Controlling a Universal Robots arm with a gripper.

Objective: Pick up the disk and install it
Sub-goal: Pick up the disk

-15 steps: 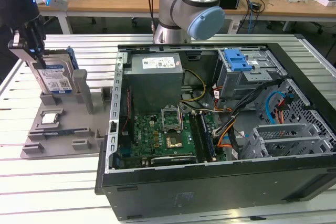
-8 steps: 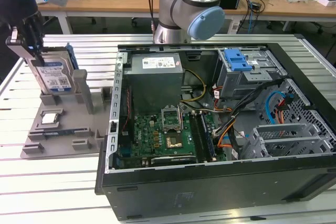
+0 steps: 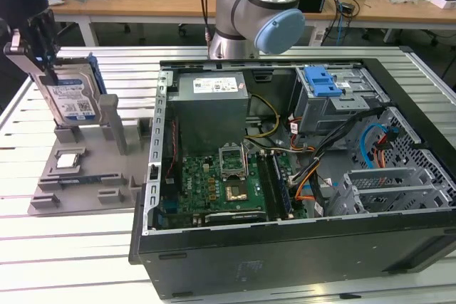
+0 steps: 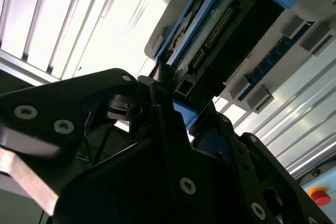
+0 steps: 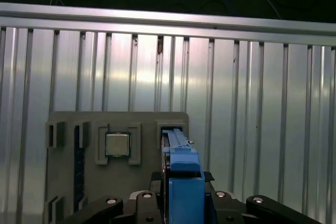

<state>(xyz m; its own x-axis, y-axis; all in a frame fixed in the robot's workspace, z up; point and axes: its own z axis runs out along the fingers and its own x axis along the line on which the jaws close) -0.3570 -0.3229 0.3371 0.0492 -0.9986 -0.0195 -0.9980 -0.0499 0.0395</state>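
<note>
- We saw a ribbed metal table (image 3: 71, 247) carrying everything.
- On it, toward the exterior view's left, lay a flat grey tray (image 3: 92, 179).
- Just beside the tray, on the exterior view's right, an open computer case (image 3: 285, 258) lay on its side.

Disk (image 4: 220, 40) partly out of frame
</note>
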